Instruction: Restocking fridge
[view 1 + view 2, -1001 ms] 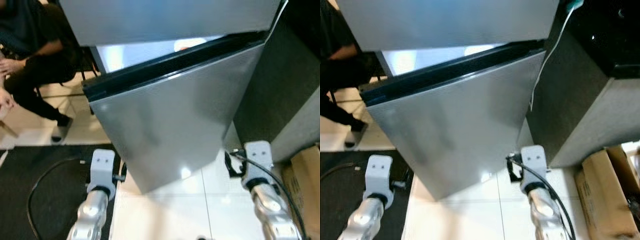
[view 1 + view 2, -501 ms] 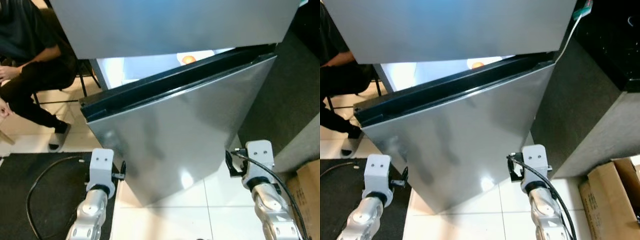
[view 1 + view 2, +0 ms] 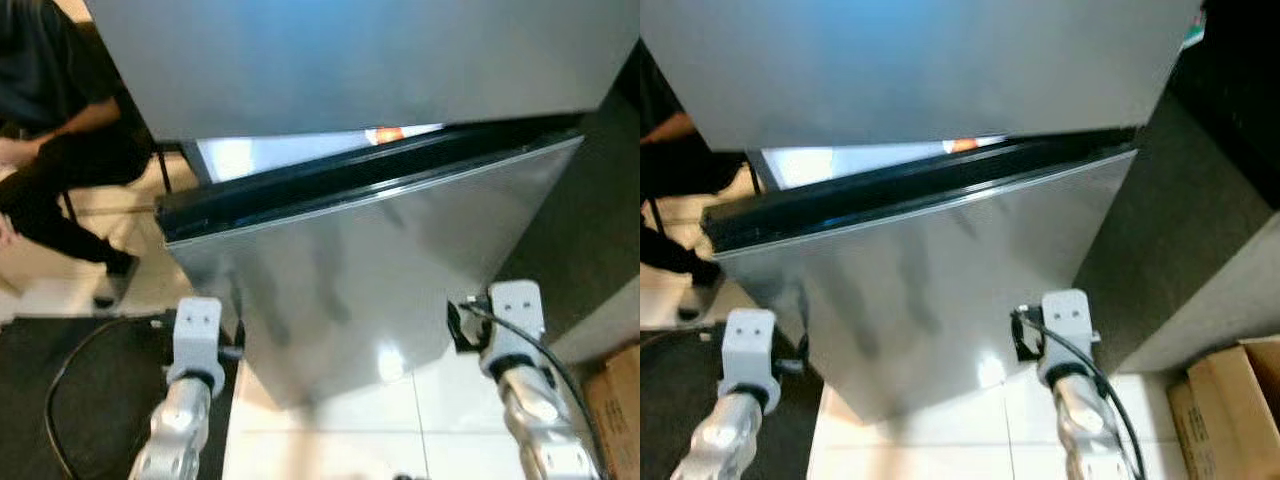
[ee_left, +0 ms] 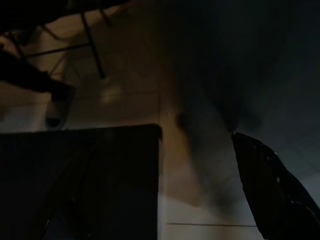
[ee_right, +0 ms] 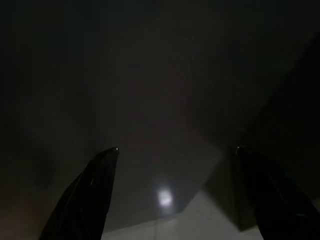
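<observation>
A steel fridge stands right in front of me. Its lower door (image 3: 370, 270) is ajar, and the lit interior (image 3: 290, 152) shows through the gap under the upper door (image 3: 350, 60). An orange item (image 3: 385, 133) shows inside at the back of the gap. Both silver arms hang low beside the door, the left arm (image 3: 196, 335) and the right arm (image 3: 515, 325). In the dark right wrist view my right gripper (image 5: 177, 149) is open and holds nothing. My left gripper (image 4: 162, 140) hangs over the floor with one finger (image 4: 270, 185) set far out to the side.
A seated person (image 3: 60, 150) is at the far left. A black mat (image 3: 90, 390) with a cable lies on the floor left of the fridge. A dark cabinet (image 3: 1200, 200) stands to the right, with a cardboard box (image 3: 1230, 400) below it. White floor tiles (image 3: 330, 430) lie underfoot.
The whole view has shifted: the fridge sits closer and its upper door takes up more of the picture. Both arms hang as before.
</observation>
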You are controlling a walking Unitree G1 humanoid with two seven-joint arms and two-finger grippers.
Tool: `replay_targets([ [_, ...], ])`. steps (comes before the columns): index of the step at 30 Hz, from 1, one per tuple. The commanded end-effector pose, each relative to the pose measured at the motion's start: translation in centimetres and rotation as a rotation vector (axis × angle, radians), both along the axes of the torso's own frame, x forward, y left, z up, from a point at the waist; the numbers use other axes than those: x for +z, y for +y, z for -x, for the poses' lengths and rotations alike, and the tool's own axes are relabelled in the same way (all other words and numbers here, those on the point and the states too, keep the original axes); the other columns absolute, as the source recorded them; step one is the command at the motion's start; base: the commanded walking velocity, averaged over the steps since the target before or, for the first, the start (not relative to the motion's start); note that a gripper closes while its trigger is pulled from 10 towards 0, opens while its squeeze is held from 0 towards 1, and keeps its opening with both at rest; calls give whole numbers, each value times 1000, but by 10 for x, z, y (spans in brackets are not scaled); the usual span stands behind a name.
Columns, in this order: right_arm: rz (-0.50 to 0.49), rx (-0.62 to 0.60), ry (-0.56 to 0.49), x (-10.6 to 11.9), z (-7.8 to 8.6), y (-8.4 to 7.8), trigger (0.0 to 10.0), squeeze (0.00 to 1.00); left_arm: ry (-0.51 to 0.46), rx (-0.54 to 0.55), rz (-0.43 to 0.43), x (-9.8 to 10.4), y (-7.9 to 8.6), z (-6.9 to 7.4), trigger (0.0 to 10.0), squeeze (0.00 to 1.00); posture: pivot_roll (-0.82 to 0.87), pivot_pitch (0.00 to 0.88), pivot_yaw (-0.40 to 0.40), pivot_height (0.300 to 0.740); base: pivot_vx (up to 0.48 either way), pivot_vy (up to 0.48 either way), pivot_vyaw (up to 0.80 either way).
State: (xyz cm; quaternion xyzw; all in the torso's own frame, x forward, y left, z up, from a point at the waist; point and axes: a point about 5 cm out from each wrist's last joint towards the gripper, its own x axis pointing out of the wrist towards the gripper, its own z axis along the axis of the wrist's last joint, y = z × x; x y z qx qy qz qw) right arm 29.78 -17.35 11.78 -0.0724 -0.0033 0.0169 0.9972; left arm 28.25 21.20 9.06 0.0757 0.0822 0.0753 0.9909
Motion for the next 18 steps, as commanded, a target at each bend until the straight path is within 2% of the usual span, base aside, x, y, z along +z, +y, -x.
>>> replay_targets([
  [1, 6, -9, 22, -6, 4, -4, 10000, 0, 20, 33, -27, -5, 9, 3, 10000, 0, -94, 279, 74, 740, 292, 0, 0],
  [9, 6, -9, 21, -6, 3, -4, 10000, 0, -3, 50, -34, 3, 18, -4, 10000, 0, -94, 274, 75, 740, 290, 0, 0],
  [18, 8, -8, 18, -5, 3, -4, 10000, 0, -12, 57, -34, 4, 19, -6, 10000, 0, -96, 267, 73, 740, 291, 0, 0],
])
